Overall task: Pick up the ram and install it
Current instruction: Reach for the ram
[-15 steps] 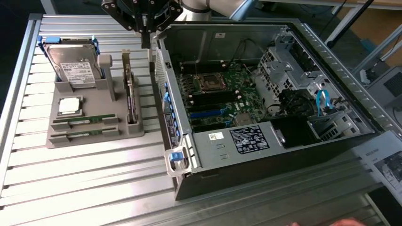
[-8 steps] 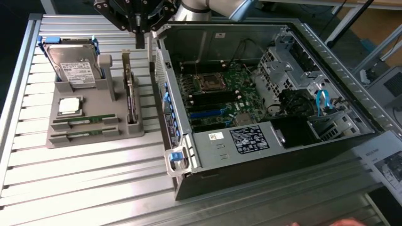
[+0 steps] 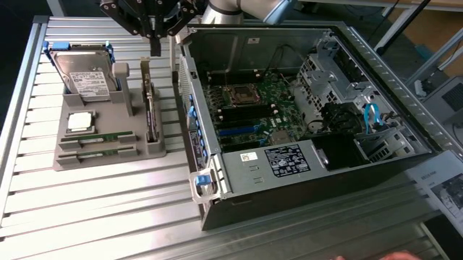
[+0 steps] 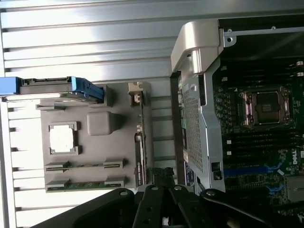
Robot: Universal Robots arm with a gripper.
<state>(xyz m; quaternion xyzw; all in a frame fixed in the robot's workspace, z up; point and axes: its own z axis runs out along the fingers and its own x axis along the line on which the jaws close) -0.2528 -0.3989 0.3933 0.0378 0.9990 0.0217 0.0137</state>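
Two ram sticks [image 3: 97, 138] [image 3: 97, 154] lie on edge in slots at the near end of a grey holder [image 3: 108, 116] on the table. In the wrist view the same ram sticks [image 4: 85, 166] [image 4: 85, 184] sit side by side below the square processor chip [image 4: 62, 138]. My gripper [image 3: 155, 53] hangs shut and empty above the holder's far end, over the gap between the holder and the open computer case [image 3: 304, 108]. It is well clear of the ram. The gripper [image 4: 162, 176] and its black linkages show close to the upright expansion card [image 4: 138, 142].
The holder also carries a hard drive [image 3: 83, 73], a silver processor chip [image 3: 79, 122] and a tall dark expansion card [image 3: 149, 108]. The motherboard [image 3: 253, 108] lies exposed inside the case, with its processor socket [image 4: 266, 107] bare. The slatted metal table [image 3: 94, 200] extends toward the front.
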